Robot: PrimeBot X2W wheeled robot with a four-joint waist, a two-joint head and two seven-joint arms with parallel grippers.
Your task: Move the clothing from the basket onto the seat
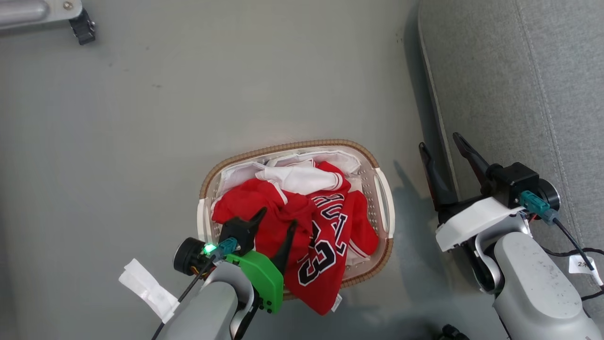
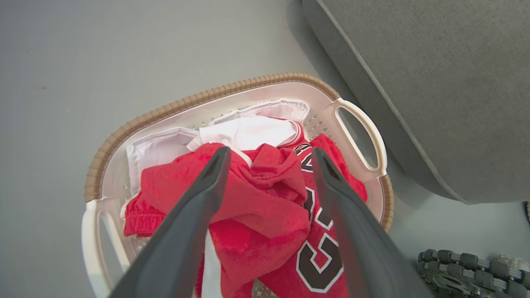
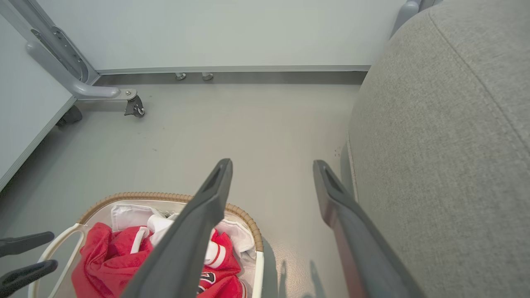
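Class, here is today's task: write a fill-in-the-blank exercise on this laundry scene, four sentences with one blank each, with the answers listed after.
1. The red jerseys lie in the basket, whose woven-look rim is ____ in colour.
2. The left gripper is over the jerseys with its jaws ____.
3. The large number on the jerseys reads ____.
4. The grey seat stands on the robot's ____ side of the basket.

Missing words: brown; open; 23; right.

Clothing (image 1: pixel 302 222) in basket (image 1: pixel 302 144) (seat (image 1: pixel 519 85) to its right).
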